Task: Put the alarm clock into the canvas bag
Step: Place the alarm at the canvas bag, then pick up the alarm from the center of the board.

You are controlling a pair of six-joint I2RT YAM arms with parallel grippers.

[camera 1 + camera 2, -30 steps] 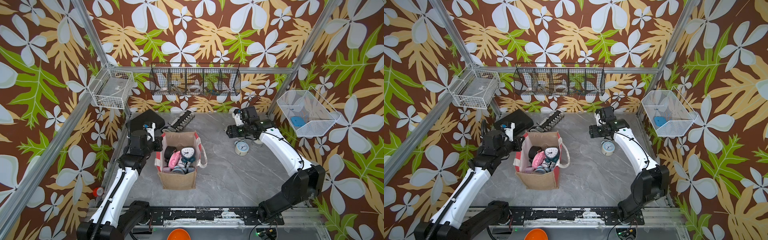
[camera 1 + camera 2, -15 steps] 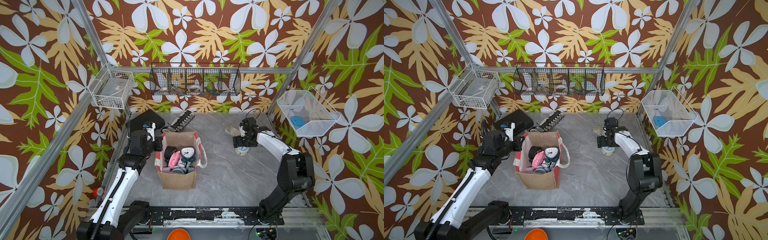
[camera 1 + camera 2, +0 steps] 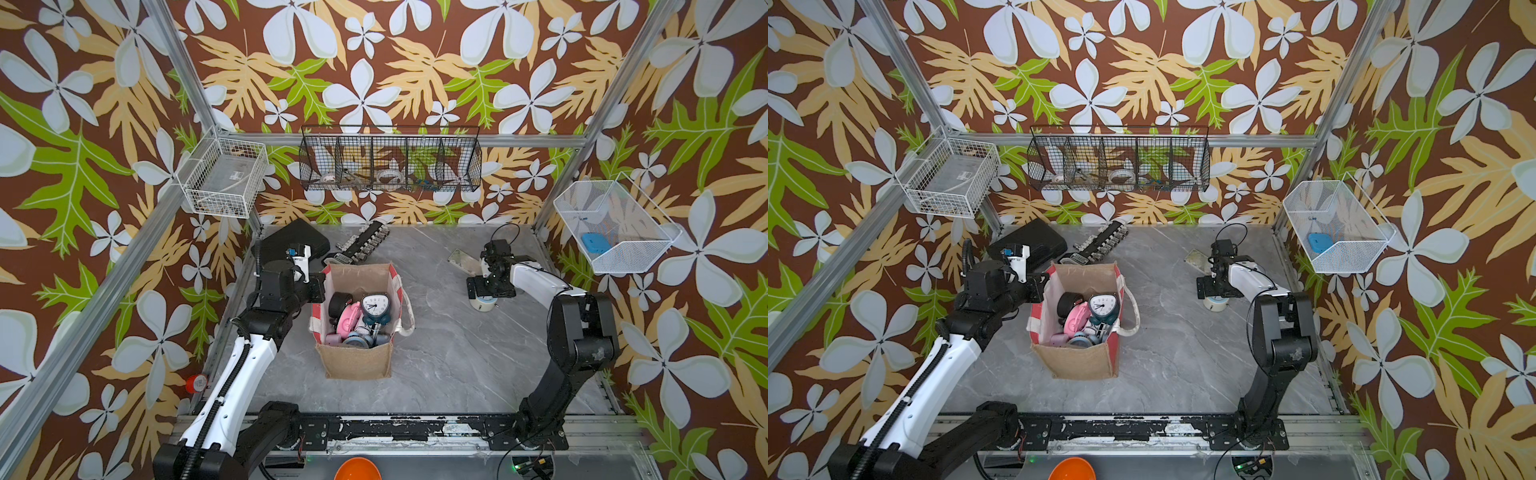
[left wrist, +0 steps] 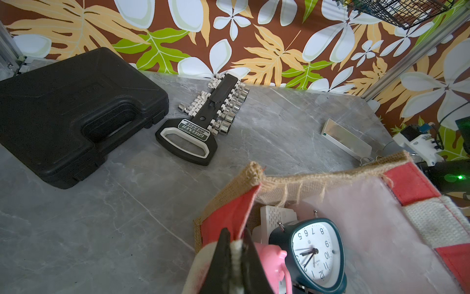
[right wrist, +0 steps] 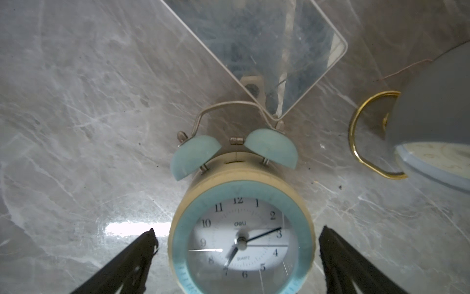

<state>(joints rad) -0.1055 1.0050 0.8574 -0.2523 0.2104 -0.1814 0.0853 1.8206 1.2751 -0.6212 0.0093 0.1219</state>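
Observation:
The alarm clock [image 5: 240,229], cream with a light-blue rim and twin bells, lies face up on the grey table [image 3: 457,353] at the right; in both top views only its edge [image 3: 482,303] [image 3: 1216,303] shows under the arm. My right gripper [image 5: 238,230] [image 3: 484,296] [image 3: 1217,294] is open and low, one finger on each side of the clock, with gaps between. The canvas bag [image 3: 357,361] [image 3: 1077,361] [image 4: 279,180] stands open mid-table, holding several clocks. My left gripper [image 4: 235,244] [image 3: 320,286] [image 3: 1042,286] is shut on the bag's left rim.
A black plastic case [image 3: 291,245] and a socket rail [image 3: 361,247] lie behind the bag. A flat mirror-like plate [image 5: 267,51] [image 3: 463,261] and a grey round object with a gold loop [image 5: 432,127] lie close beyond the clock. Wire baskets [image 3: 390,160] hang on the walls.
My right arm has come down from above the table onto the clock, and its jaws have spread wider around it. The left arm and the bag have not moved.

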